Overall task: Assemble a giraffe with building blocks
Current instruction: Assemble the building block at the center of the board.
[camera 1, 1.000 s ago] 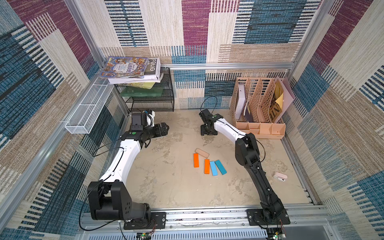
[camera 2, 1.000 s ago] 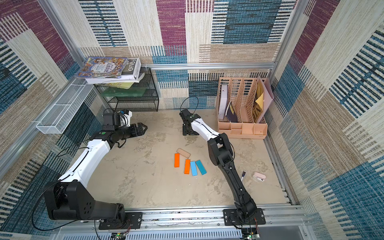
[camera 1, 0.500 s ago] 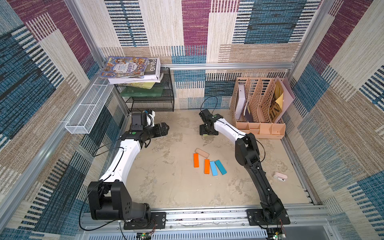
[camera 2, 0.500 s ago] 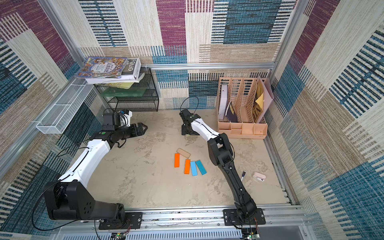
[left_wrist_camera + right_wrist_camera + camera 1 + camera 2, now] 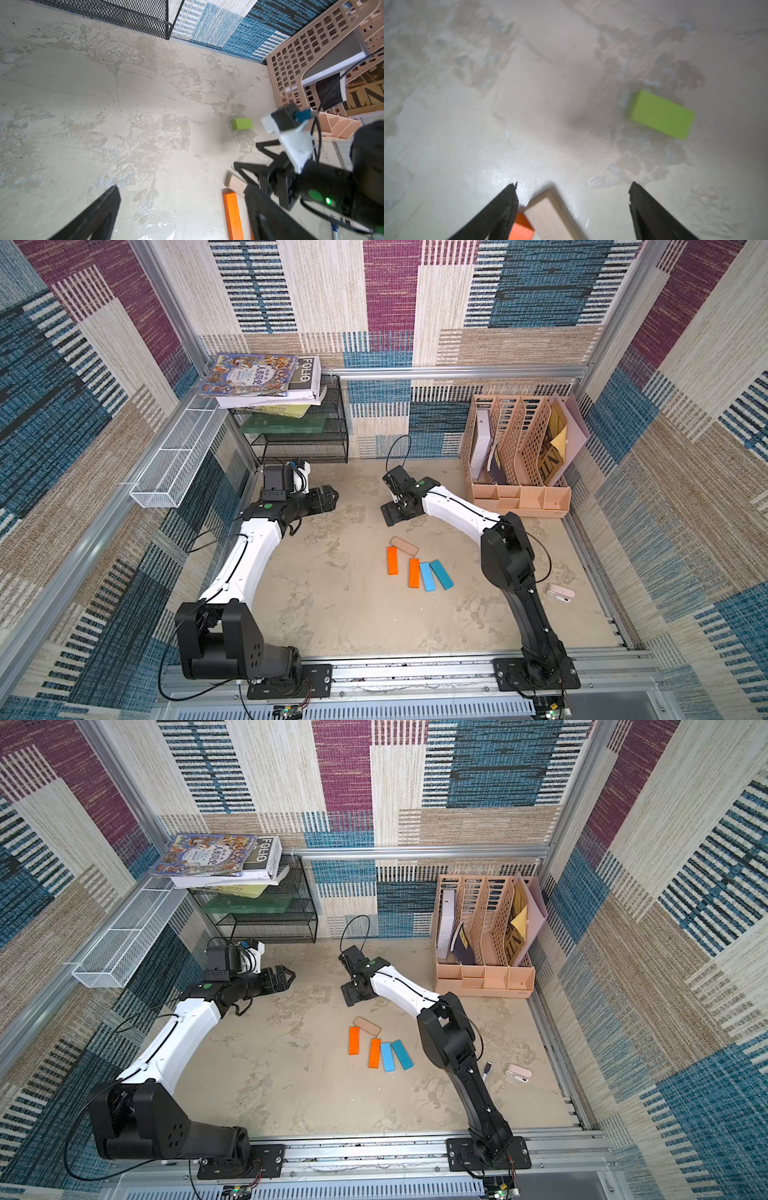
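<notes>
1. While the right hand (image 5: 573, 185) is hanging open near the cropped tan block (image 5: 550, 214), the green block (image 5: 661, 114) is lying on the tabletop (image 5: 529, 104), hidden in both top views.
2. Left hand (image 5: 291, 976) is gaping, empty.

White-and-black arms (image 5: 249, 558), looping black cables (image 5: 399, 436)

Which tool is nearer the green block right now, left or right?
Right. The right tool hangs open close to the green block, which lies just ahead of it. The left tool, also open, is far off, near the black mesh rack.
</notes>
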